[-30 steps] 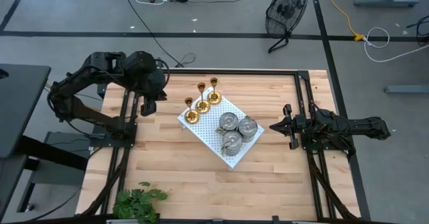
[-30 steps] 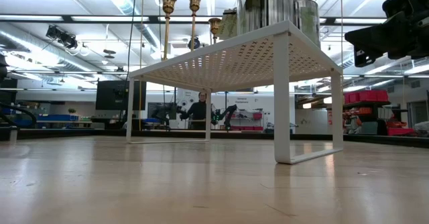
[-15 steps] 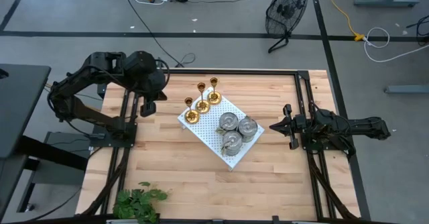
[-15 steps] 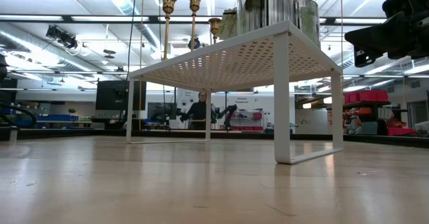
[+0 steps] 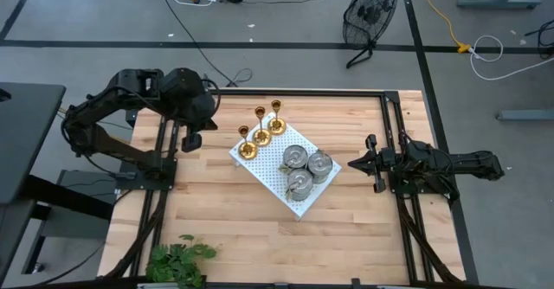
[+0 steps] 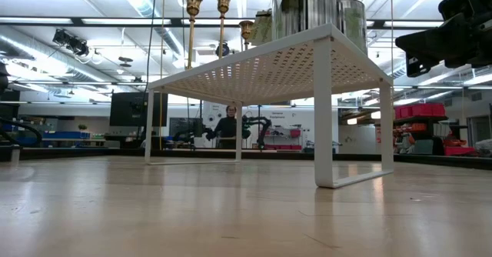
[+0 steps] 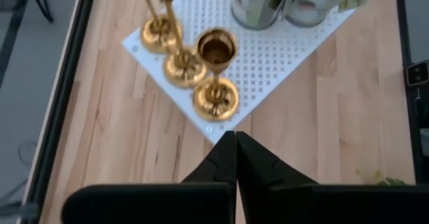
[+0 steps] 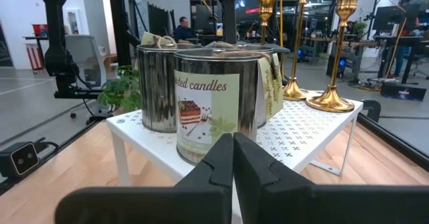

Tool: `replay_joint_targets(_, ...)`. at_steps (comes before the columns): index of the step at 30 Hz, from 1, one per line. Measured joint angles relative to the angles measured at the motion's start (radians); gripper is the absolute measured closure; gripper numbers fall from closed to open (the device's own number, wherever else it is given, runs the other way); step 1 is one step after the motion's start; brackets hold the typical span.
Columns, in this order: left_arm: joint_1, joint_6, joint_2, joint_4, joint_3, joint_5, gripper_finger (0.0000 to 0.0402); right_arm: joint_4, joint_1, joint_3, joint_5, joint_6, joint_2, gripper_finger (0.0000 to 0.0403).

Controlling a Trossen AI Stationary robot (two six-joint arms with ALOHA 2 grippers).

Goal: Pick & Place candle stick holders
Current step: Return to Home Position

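Observation:
Three brass candle stick holders (image 5: 261, 134) stand by their round bases on the far left part of a white perforated board (image 5: 275, 178). Three silver-grey candle tins (image 5: 305, 168) stand on its near right part. The board is a small raised stand on legs (image 6: 323, 111). My left gripper (image 5: 191, 141) hangs shut above the table's far left, pointing slantwise down at the brass holders (image 7: 216, 96), clear of them. My right gripper (image 5: 351, 163) waits shut and level at the right, facing the tins (image 8: 201, 110).
A green leafy plant (image 5: 179, 263) sits at the table's near left corner. Black frame rails (image 5: 394, 125) run along both sides of the table. Bare wood lies around the board (image 5: 234, 220). A person (image 6: 228, 126) sits far off in the room behind.

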Motion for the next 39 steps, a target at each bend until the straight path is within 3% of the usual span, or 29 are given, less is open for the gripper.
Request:
replay_joint_targets(15,-0.024,0.074,-0.150,0.287,-0.326,0.093,0.0400,0.000,0.000,0.000,0.000,0.000,0.000,0.0387)
replay_joint_targets(26,-0.090,0.143,-0.315,0.507,-0.592,0.101,0.0401,0.000,0.000,0.000,0.000,0.000,0.000,0.0387)
replay_joint_targets(39,-0.101,0.148,-0.467,0.594,-0.771,0.106,0.0402,0.000,0.000,0.000,0.000,0.000,0.000,0.0387)
